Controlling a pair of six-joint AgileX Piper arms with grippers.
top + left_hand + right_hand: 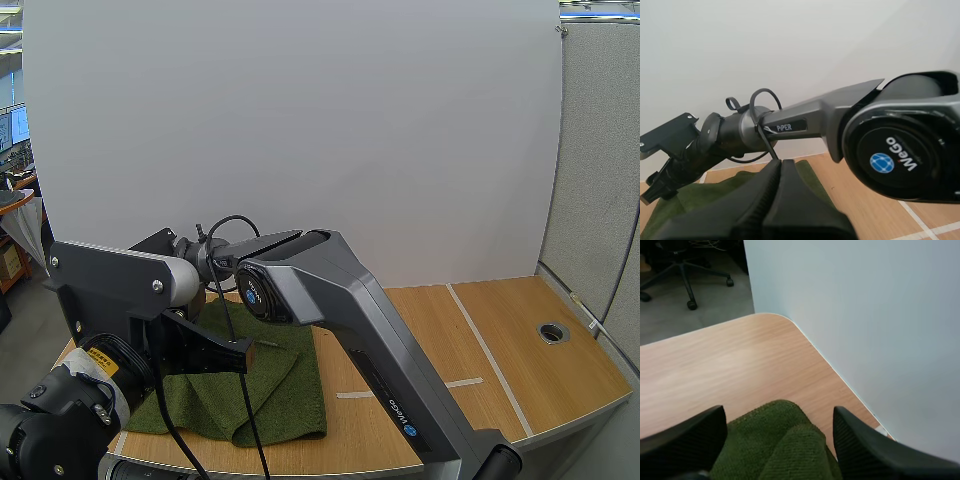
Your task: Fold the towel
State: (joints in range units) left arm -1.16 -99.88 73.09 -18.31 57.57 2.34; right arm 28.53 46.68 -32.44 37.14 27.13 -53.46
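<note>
A green towel (290,390) lies on the left part of the tabletop (440,330), rumpled, with one layer turned over another along its near edge. In the high view much of it is covered. The right arm (330,290) reaches across it from the near right, and the left arm (110,285) stands in front of its left side. The towel's far and left edges cannot be traced there, and both arms' ends are lost among the dark parts over the towel.

In the right wrist view the right gripper (777,412) is released. Its two fingers stand well apart, with a raised hump of the towel between them. The cloth lies against one finger, and a sliver of bare wood shows beside the other. Where the fingers meet the wrist is cut off, as is the rest of the towel. The rounded far corner of the tabletop lies beyond, against a white panel (865,315).

In the left wrist view the left gripper (780,162) is clenched on nothing, its fingers pressed into one dark wedge above the towel. The right arm crosses in front of it. That arm's black far end hangs over the green cloth and is cut off at the frame edge.
</note>
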